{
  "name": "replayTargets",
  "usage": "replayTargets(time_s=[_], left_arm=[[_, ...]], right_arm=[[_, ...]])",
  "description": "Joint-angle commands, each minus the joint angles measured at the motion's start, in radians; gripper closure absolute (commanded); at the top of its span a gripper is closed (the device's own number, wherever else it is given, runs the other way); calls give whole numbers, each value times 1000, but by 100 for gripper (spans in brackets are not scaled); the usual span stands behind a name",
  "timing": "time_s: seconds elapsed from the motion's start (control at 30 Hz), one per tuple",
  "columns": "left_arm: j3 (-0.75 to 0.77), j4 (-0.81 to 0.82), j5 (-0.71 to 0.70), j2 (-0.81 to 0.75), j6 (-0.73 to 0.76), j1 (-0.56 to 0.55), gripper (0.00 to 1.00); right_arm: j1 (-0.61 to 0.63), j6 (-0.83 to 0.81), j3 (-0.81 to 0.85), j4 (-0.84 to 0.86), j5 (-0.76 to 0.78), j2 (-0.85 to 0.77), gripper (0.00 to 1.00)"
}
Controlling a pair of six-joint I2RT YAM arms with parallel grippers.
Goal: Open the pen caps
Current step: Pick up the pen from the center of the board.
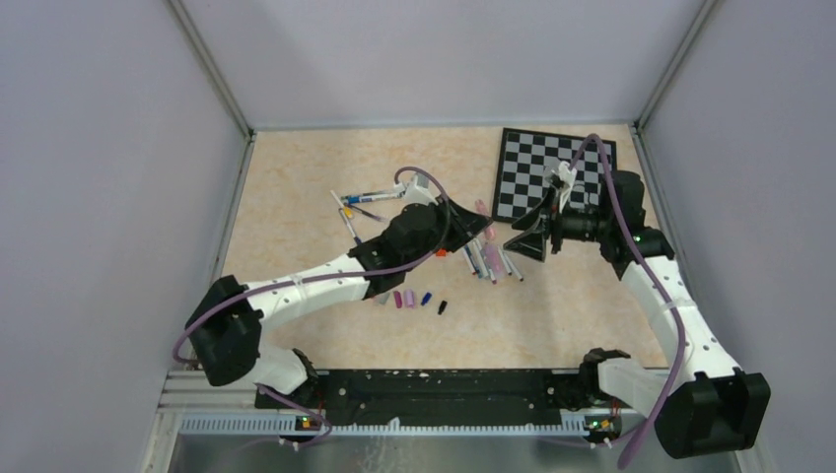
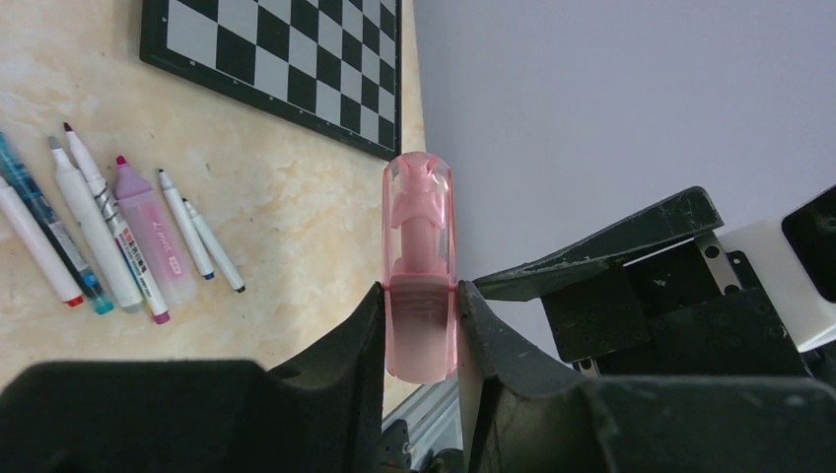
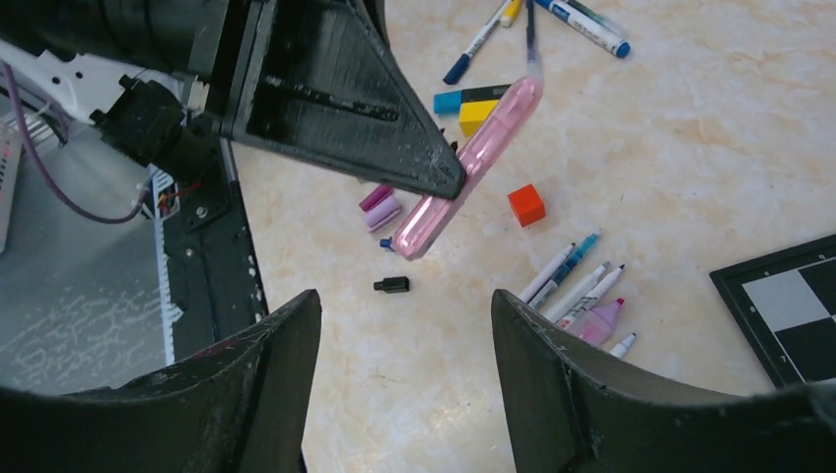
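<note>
My left gripper [image 2: 419, 296] is shut on a pink highlighter pen [image 2: 419, 227], held off the table with its clear pink cap on and pointing away from the jaws. In the right wrist view the same pen [image 3: 473, 163] sticks out below the left finger [image 3: 345, 108]. My right gripper [image 3: 406, 305] is open and empty, facing the pen a short way off. In the top view the left gripper [image 1: 471, 229] and right gripper [image 1: 527, 242] meet mid-table. Loose pen caps [image 1: 409, 299] lie in a short row; a black cap [image 3: 391, 286] lies alone.
A row of uncapped pens [image 2: 108, 236] lies by the chessboard [image 2: 286, 59], which sits at the back right [image 1: 552, 177]. More pens [image 1: 360, 204] lie at the back left. A small red cube [image 3: 526, 205] and cyan, yellow and black pieces [image 3: 473, 106] sit nearby.
</note>
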Motion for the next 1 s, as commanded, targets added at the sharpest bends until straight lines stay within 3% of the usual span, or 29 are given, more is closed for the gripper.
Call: replayTargets(time_s=[0.0, 0.37, 0.7, 0.87, 0.97], left_arm=[[101, -54, -160, 64, -74, -50, 91], [164, -86, -191, 145, -119, -79, 91], [199, -111, -215, 177, -136, -100, 91], [204, -105, -218, 181, -139, -106, 91], [204, -102, -213, 182, -140, -108, 87]], right_arm=[[14, 151, -6, 118, 83, 12, 37], [30, 240, -69, 229, 140, 50, 39], [72, 271, -74, 276, 214, 94, 53], [80, 270, -74, 282, 241, 104, 71], [82, 263, -73, 287, 235, 106, 100]])
